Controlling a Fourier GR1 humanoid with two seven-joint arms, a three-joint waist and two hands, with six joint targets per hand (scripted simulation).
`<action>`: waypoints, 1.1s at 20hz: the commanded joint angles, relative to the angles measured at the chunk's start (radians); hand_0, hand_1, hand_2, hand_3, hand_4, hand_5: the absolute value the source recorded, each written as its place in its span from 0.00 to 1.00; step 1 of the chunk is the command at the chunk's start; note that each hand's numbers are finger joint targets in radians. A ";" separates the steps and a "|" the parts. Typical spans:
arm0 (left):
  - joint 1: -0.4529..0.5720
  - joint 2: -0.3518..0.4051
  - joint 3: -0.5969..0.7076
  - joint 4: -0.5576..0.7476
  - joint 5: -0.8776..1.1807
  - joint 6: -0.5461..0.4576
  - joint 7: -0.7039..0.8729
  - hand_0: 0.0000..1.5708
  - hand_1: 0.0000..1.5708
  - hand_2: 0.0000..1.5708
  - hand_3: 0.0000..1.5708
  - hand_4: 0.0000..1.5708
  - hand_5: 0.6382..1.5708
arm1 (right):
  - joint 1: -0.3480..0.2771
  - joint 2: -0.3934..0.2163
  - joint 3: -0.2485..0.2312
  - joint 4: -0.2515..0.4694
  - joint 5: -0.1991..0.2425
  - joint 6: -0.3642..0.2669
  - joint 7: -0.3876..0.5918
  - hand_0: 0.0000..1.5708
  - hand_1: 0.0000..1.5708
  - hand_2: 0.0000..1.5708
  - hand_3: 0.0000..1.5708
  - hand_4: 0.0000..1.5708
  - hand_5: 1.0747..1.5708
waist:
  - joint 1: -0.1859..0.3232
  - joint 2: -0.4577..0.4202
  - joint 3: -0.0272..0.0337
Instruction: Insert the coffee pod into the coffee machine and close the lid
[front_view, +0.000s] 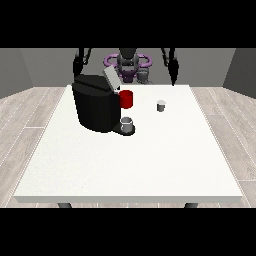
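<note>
A black coffee machine (95, 104) stands on the white table (130, 160) left of centre, its grey lid (111, 78) tilted up and open. A grey cup (127, 123) sits on the machine's front tray. The small grey-white coffee pod (161, 105) stands on the table to the machine's right. The hand at the view's left (78, 66) hangs above the table's far edge, behind the machine. The hand at the view's right (173, 71) hangs over the far edge, well behind the pod. Neither hand touches anything.
The machine's red pod holder sticks out from its side, above the cup. The robot's torso (128, 62) is behind the table's far edge. Wood floor surrounds the table.
</note>
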 joint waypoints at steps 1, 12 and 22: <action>0.024 0.008 -0.054 0.016 -0.060 -0.018 -0.005 0.00 0.00 0.00 0.00 0.00 1.00 | -0.002 0.041 0.028 0.017 0.032 -0.033 0.038 0.00 0.00 0.00 0.00 0.00 1.00 | 0.017 -0.061 0.0098; -0.187 0.324 -0.032 0.145 -0.265 -0.169 0.007 0.00 0.00 0.00 0.00 0.00 1.00 | -0.131 0.029 0.016 -0.031 0.111 -0.110 0.009 0.00 0.00 0.00 0.00 0.00 1.00 | -0.116 0.061 0.0095; -0.370 0.410 -0.007 0.439 -0.377 -0.219 -0.090 0.00 0.00 0.00 0.00 0.00 1.00 | -0.167 0.126 0.116 -0.004 0.172 -0.151 -0.027 0.00 0.00 0.00 0.00 0.00 1.00 | -0.160 0.182 0.0093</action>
